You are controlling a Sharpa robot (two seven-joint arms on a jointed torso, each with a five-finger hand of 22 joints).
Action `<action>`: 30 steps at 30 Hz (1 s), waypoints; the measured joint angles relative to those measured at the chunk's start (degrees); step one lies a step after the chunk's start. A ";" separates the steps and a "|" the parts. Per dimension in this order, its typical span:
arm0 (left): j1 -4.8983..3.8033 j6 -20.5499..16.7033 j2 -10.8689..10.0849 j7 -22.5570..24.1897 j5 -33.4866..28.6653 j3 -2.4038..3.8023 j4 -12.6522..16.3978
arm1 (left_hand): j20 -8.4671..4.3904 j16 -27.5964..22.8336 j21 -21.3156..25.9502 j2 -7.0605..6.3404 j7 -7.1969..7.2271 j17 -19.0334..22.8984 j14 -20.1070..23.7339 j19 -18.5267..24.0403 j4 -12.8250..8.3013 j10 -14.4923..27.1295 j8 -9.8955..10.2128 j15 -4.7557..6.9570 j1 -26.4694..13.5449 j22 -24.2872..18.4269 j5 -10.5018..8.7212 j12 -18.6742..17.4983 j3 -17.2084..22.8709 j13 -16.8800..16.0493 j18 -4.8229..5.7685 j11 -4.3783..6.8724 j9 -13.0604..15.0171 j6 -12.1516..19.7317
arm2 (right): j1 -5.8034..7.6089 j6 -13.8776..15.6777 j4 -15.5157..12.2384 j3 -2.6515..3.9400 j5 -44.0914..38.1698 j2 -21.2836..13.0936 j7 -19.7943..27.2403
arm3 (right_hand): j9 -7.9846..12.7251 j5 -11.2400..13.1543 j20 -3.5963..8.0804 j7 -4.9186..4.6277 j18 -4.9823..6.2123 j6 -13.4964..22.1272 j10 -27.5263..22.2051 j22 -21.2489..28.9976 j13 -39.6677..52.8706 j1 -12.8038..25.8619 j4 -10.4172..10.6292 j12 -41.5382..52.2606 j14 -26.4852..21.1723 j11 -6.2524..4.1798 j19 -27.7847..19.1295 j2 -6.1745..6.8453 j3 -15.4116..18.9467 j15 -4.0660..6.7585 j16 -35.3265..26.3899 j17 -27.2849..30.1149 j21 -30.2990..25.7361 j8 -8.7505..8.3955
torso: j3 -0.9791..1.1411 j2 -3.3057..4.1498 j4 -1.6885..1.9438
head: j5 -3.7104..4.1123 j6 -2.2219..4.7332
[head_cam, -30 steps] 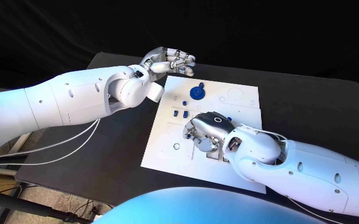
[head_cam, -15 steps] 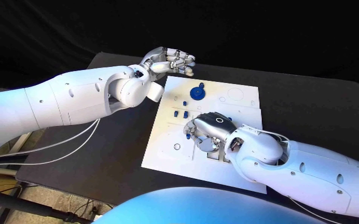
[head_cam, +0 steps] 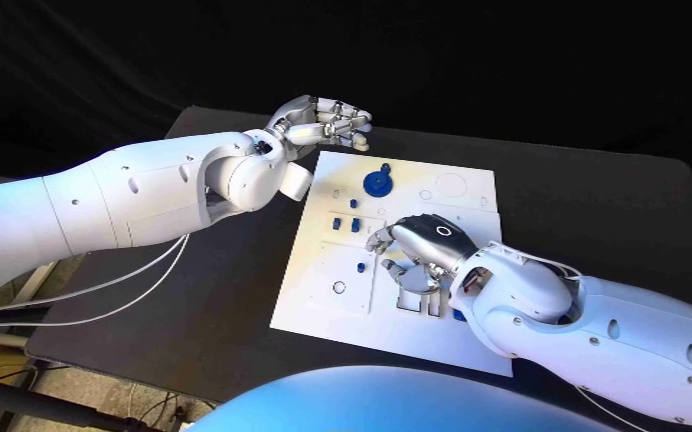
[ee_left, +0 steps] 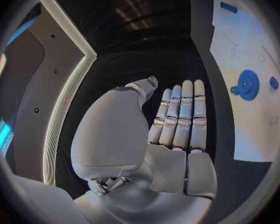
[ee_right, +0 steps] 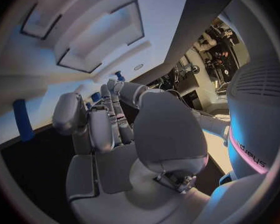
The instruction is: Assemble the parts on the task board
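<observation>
The white task board lies mid-table. A blue gear sits near its far edge, also in the left wrist view with a small blue peg beside it. Small blue pieces stand in the board's left part. My right hand hovers palm down over the board's middle, fingers bent toward the slots; what lies under the fingertips is hidden. A blue bar lies on the board beside my right hand. My left hand is raised off the board's far left corner, its fingers straight and together, holding nothing.
Rectangular recesses are cut into the board ahead of the right hand. Bare black table flanks the board on the left, and more table on the right. The left forearm crosses the table's left side.
My right hand has shifted a little to the right over the board. The left hand has stayed raised in place.
</observation>
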State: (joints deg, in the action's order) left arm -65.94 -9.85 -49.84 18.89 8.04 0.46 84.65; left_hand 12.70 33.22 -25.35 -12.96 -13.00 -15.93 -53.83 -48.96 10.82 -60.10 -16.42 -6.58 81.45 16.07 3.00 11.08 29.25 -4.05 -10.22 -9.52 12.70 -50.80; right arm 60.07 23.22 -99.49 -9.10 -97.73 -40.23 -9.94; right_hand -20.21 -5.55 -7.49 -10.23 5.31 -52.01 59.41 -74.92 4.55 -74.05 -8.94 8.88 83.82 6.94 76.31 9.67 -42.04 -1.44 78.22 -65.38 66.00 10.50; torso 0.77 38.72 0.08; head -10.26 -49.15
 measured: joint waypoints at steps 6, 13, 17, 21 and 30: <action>0.00 0.03 -0.15 -0.03 0.00 0.00 -0.11 | 0.00 0.00 0.00 0.23 0.00 0.00 0.00 0.00 0.00 0.00 0.00 0.00 0.23 0.00 0.00 0.00 0.00 0.00 0.00 0.00 0.00 0.00 | 2.82 0.95 -2.54 0.51 1.65 -5.09 -0.05 | -0.25 -0.05 0.00 -0.09 0.00 -0.95 0.00 0.00 -0.34 1.46 0.78 1.20 0.20 0.00 0.00 1.42 1.68 -0.20 0.00 0.14 0.00 0.00 | -0.02 0.00 -0.03 | 0.59 0.36; 0.00 0.13 -0.25 -0.04 -0.01 0.00 -0.12 | 0.00 0.00 0.00 0.23 0.00 0.01 0.00 0.00 0.00 0.00 0.00 0.00 0.23 -0.05 0.00 0.00 0.00 0.00 0.00 0.00 0.00 0.00 | 6.64 -0.10 -2.88 0.96 6.84 -10.31 -0.12 | -0.25 -2.44 0.22 0.51 0.00 -0.48 -0.60 0.01 -0.61 5.00 3.26 2.45 0.20 -0.61 0.23 3.76 8.16 -0.20 0.00 -0.66 -0.55 -0.33 | -0.04 -0.03 -0.08 | 2.10 1.20; 0.00 0.23 -0.28 -0.03 -0.01 -0.01 -0.05 | 0.00 0.00 0.00 0.23 0.00 -0.05 0.00 0.00 0.00 0.00 0.00 0.00 0.23 -0.05 0.00 0.00 0.00 0.01 0.00 0.00 0.00 0.00 | 7.42 -2.19 -1.68 1.00 9.12 -11.61 -0.09 | -0.25 -2.66 0.22 0.52 0.00 -0.08 -1.64 0.01 -0.67 4.99 3.71 2.45 0.20 -0.62 0.23 3.75 10.42 -0.20 0.00 -0.73 -1.15 -0.58 | -0.04 -0.03 -0.08 | 2.79 1.59; 0.00 0.33 -0.31 -0.02 -0.01 -0.01 -0.02 | 0.00 0.00 0.00 0.23 0.00 -0.05 0.00 0.01 0.00 0.00 0.00 0.00 0.23 -0.05 0.00 0.00 0.00 0.01 0.00 0.00 0.00 0.00 | 7.66 -4.68 -0.82 1.00 10.24 -11.91 0.01 | -0.25 -2.66 0.22 0.72 0.00 0.12 -2.04 0.01 -0.67 4.99 3.89 2.45 0.20 -0.63 0.22 3.75 11.15 -0.20 0.23 -0.96 -1.37 -0.78 | 0.03 0.00 -0.08 | 3.06 1.79; 0.01 0.47 -0.35 -0.02 -0.01 -0.01 -0.01 | -0.01 0.00 0.00 0.23 0.00 -0.04 0.00 0.01 0.00 0.00 0.00 0.00 0.23 -0.10 0.00 0.00 0.00 0.01 0.00 0.00 0.00 0.00 | 7.48 -8.52 0.63 0.88 10.73 -11.31 0.11 | -0.24 -2.77 0.20 0.72 0.00 0.12 -2.04 -0.03 -0.66 4.45 4.01 3.31 0.20 -0.62 0.65 3.22 11.74 -0.20 0.23 -1.07 -1.37 -0.78 | 0.03 0.09 -0.01 | 3.18 1.82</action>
State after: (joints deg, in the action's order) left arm -65.93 -9.39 -50.19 18.87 8.03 0.45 84.63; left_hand 12.69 33.23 -25.35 -12.74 -12.99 -15.97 -53.83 -48.95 10.82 -60.11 -16.42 -6.58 81.67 15.97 3.00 11.08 29.25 -4.04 -10.22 -9.51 12.70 -50.81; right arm 67.55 14.70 -98.86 -8.22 -87.00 -51.54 -9.83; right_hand -20.45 -8.32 -7.29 -9.51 5.30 -51.89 57.38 -74.95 3.89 -69.59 -4.93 12.19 84.01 6.31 76.95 12.89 -30.30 -1.64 78.45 -66.45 64.62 9.72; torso 0.80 38.81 0.08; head -7.08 -47.33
